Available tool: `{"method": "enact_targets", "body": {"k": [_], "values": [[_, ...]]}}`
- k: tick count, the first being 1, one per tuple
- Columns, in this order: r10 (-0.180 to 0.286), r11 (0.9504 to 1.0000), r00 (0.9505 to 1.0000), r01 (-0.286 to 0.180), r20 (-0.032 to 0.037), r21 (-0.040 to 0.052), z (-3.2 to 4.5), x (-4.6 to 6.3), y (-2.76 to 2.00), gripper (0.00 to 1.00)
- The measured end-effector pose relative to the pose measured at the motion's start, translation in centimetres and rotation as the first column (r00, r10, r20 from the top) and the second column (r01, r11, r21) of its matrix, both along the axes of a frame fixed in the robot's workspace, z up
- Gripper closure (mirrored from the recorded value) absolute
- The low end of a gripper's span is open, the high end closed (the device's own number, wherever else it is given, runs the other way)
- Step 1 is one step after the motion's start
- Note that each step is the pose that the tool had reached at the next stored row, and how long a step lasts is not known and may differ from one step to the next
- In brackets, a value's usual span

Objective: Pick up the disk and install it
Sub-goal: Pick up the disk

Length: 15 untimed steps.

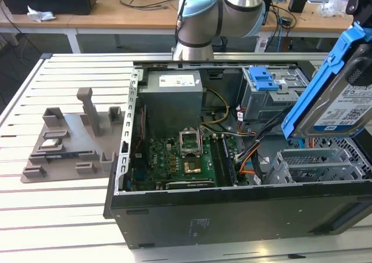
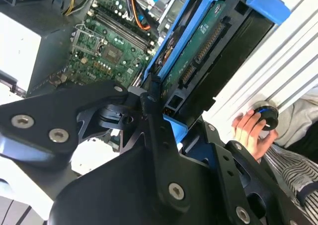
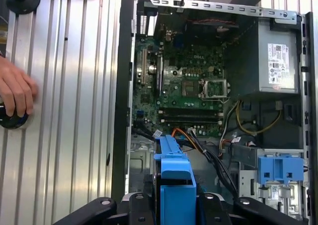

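The disk (image 1: 340,109), a silver drive with a white-and-blue label in a bright blue carrier, hangs tilted in the air at the exterior view's right. It is above the open computer case (image 1: 174,216) and over the silver drive cage (image 1: 317,164). My gripper (image 2: 174,116) is shut on the disk (image 2: 203,46); its black fingers (image 2: 149,103) press on the blue rails. In the first wrist view the carrier's blue end (image 3: 174,180) sticks out between the gripper (image 3: 175,201) fingers, over the case's drive corner.
Inside the case lie a green motherboard (image 1: 174,158), a grey power supply (image 1: 171,97), loose cables (image 1: 247,158) and a blue latch (image 1: 263,78) on the upper cage. A grey fixture (image 1: 70,138) sits at the exterior view's left. A person's hand (image 3: 17,93) rests on a black knob on the slatted table (image 3: 74,111).
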<state>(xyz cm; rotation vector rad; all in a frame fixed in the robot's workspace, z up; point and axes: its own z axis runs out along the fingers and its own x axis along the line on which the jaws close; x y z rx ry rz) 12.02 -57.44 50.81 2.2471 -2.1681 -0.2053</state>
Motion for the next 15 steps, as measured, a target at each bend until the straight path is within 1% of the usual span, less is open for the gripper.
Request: {"method": "enact_targets", "body": {"k": [1, 2, 3, 4, 5, 7, 9, 11, 13, 15], "values": [[0.0, 1.0, 1.0, 0.0, 0.0, 0.0, -0.18, 0.2, 0.0, 0.63], [0.0, 1.0, 1.0, 0.0, 0.0, 0.0, -0.56, 0.5, 0.0, 0.63], [0.0, 1.0, 1.0, 0.0, 0.0, -0.0044, -0.8, 0.7, 0.0, 0.63], [0.0, 0.9999, 1.0, 0.0, 0.0, -0.0136, -0.93, 0.8, 0.0, 0.63], [0.0, 0.9999, 1.0, 0.0, 0.0, -0.0161, -1.06, 0.9, 0.02, 0.63], [0.0, 0.9999, 1.0, 0.0, -0.0001, -0.017, -1.76, 1.1, 0.14, 0.63], [0.0, 0.9999, 1.0, 0.0, -0.0004, -0.017, -2.66, 1.3, 0.45, 0.63], [0.0, 0.9999, 1.0, 0.0, -0.0003, -0.0172, -3.02, 1.3, 0.74, 0.63], [0.0, 0.9999, 1.0, 0.0, -0.0004, -0.0169, -3.35, 1.4, 0.9, 0.63], [0.0, 0.9999, 1.0, 0.0, -0.0003, -0.017, -3.49, 1.4, 0.96, 0.63]]}}
